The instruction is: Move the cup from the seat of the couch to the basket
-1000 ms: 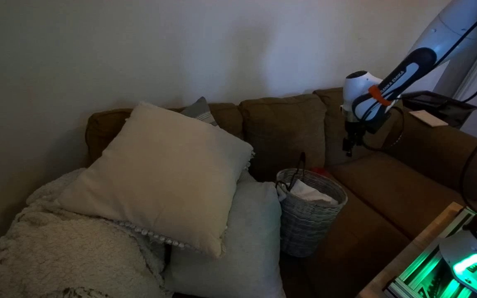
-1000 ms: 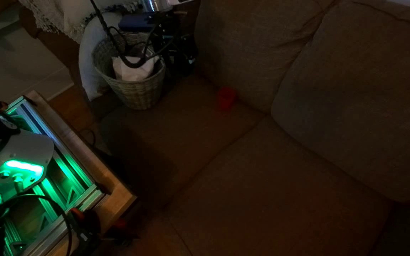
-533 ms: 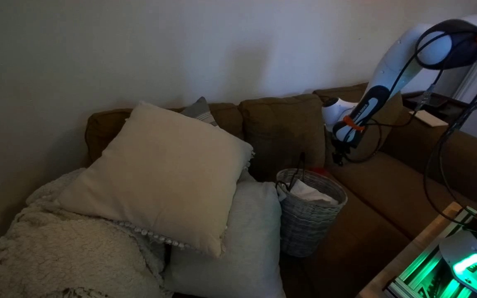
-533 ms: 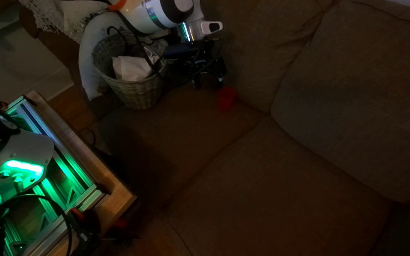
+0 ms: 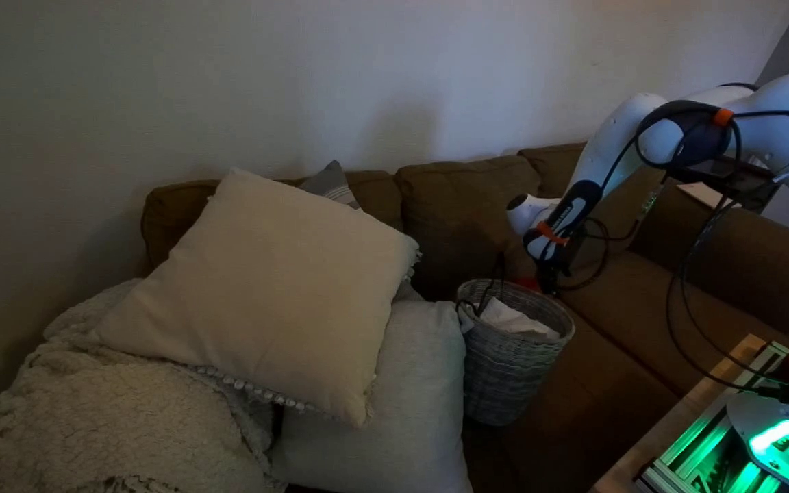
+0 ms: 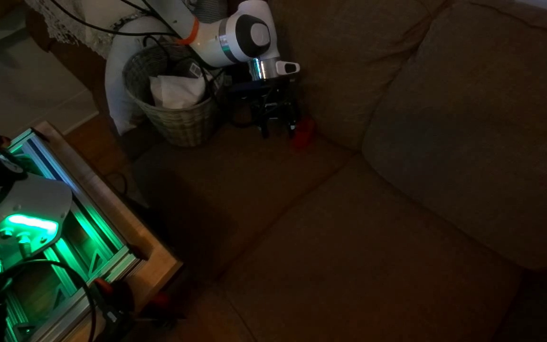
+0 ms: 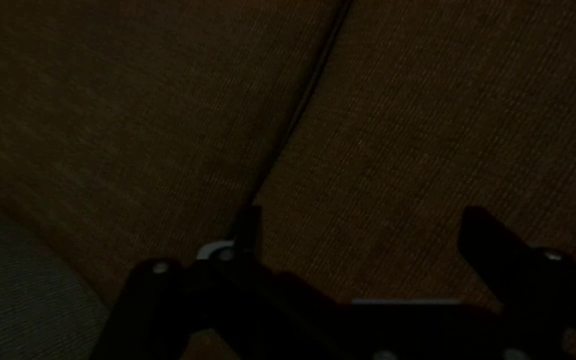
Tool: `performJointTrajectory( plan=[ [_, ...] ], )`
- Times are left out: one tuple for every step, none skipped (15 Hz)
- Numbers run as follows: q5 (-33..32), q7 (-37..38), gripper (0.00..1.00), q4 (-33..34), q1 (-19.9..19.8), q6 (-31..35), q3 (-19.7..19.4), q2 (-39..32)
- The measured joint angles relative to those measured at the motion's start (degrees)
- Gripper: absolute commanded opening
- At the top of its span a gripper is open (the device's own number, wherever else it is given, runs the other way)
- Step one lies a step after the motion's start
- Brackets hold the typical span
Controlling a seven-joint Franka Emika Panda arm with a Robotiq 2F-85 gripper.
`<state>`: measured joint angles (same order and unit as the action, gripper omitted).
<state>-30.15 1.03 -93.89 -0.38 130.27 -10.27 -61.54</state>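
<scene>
The red cup [image 6: 304,134] sits on the seat of the brown couch [image 6: 373,247], close to a back cushion. In an exterior view only a red sliver of the cup [image 5: 526,282] shows behind the basket rim. My gripper [image 6: 278,131] is open, just left of the cup, with one finger close to the cup's edge; I cannot tell if they touch. In the wrist view the open gripper [image 7: 360,215] has only couch fabric [image 7: 393,150] between its fingers, and the cup is out of view. The woven basket [image 6: 185,126] stands upright on the couch, also seen in an exterior view [image 5: 511,370].
White lining or cloth [image 6: 178,90] and a thin dark handle [image 5: 497,274] are at the basket's top. Cream pillows [image 5: 271,287] lie beside the basket. The robot base stands on a wooden table [image 6: 159,263] by the couch. Loose cables [image 5: 682,301] hang from the arm.
My gripper has moved from near the back of the basket toward the cup and lower, close to the cup. It stays open. The cup and basket have not moved.
</scene>
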Motion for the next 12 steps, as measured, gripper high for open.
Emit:
performJointTrajectory(
  plan=[
    [0.0, 0.0, 1.0, 0.24, -0.01, -0.08, -0.09, 0.01],
    [0.3, 0.0, 1.0, 0.07, -0.07, 1.39, -0.07, 0.15],
    [0.63, 0.01, 1.0, -0.48, -0.15, 4.79, -0.03, 0.36],
    [1.09, -0.35, 1.0, -1.28, -0.38, 8.6, 0.27, 0.47],
    [1.76, -1.08, 1.0, -2.24, -0.76, 12.48, 0.75, 0.46],
    [2.58, -1.95, 1.0, -3.43, -1.29, 16.34, 1.28, 0.41],
    [3.62, -3.13, 1.0, -4.68, -2.03, 19.8, 1.94, 0.38],
    [4.73, -4.48, 1.0, -6.1, -3.0, 23.58, 2.65, 0.37],
    [5.34, -5.67, 1.0, -7.59, -4.01, 27.95, 3.19, 0.35],
    [5.63, -6.79, 1.0, -9.11, -4.95, 32.77, 3.44, 0.29],
    [5.67, -7.79, 1.0, -10.47, -5.65, 37.31, 3.4, 0.29],
    [5.67, -8.84, 1.0, -11.64, -6.19, 41.49, 3.24, 0.3]
  ],
)
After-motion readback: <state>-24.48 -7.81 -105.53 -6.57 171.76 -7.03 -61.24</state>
